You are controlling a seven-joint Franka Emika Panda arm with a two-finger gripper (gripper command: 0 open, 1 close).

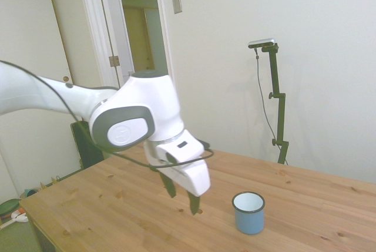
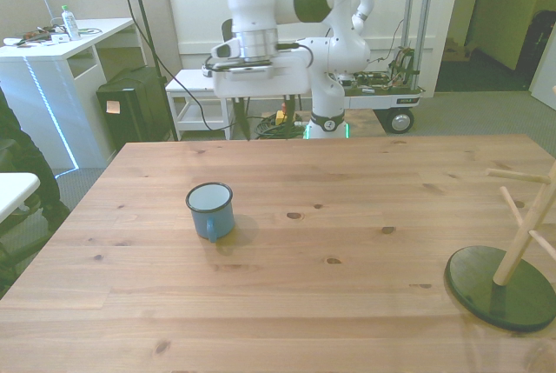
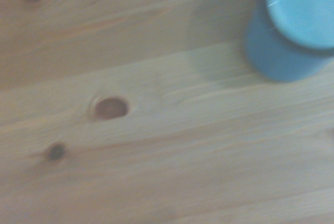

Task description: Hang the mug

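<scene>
The mug point(image 1: 248, 212) was seen standing upright on the wooden table point(image 1: 329, 217), its mouth facing up and its white inside showing. In the front view the mug point(image 2: 210, 210) was placed toward the front view's left, with its small handle turned toward the camera, and the wooden mug tree point(image 2: 521, 243) on its dark round base was found at the front view's far right, well apart from the mug. The gripper point(image 1: 183, 196) was held above the table just beside the mug, nothing being grasped; its two dark fingers point(image 1: 193, 203) were pointed downward and were seen spread apart with a clear gap between them. In the side view the mug tree was hidden behind the arm. In the wrist view the mug point(image 3: 292, 31) was caught only partly at one corner, blurred, with bare knotted boards of the table point(image 3: 156, 156) filling the rest. At the front view's left edge a part of a person in dark clothing point(image 2: 22, 173) was visible beside a white desk point(image 2: 65, 43).
</scene>
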